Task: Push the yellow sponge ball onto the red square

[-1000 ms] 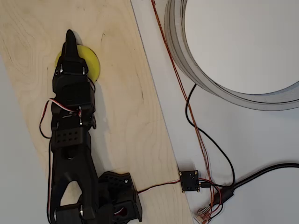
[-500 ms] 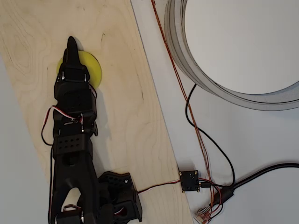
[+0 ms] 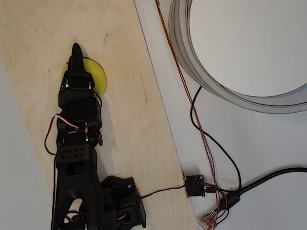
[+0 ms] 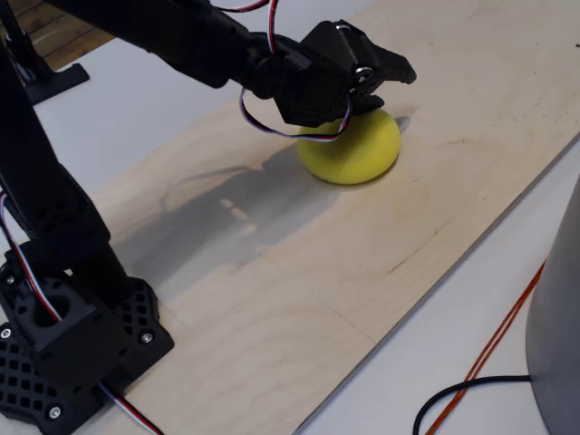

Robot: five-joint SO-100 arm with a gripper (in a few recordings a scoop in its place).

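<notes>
The yellow sponge ball (image 3: 99,76) lies on the pale wooden board (image 3: 134,124), partly covered by my black arm in the overhead view. My gripper (image 3: 75,50) is open with nothing held, its pointed tip reaching past the ball's far edge. In the fixed view the open gripper (image 4: 397,72) rests low over the top of the ball (image 4: 355,149), touching or nearly touching it. The red square is hidden, with the arm and the ball covering that part of the board (image 4: 299,272).
A large grey ring (image 3: 189,62) stands on the white table right of the board, and its wall (image 4: 560,344) shows in the fixed view. Black and orange cables (image 3: 205,139) run to a small circuit board (image 3: 195,185). My arm's base (image 4: 72,335) stands on the board's near end.
In the overhead view the gripper and the ball have shifted slightly down and to the right together. The gripper stays open.
</notes>
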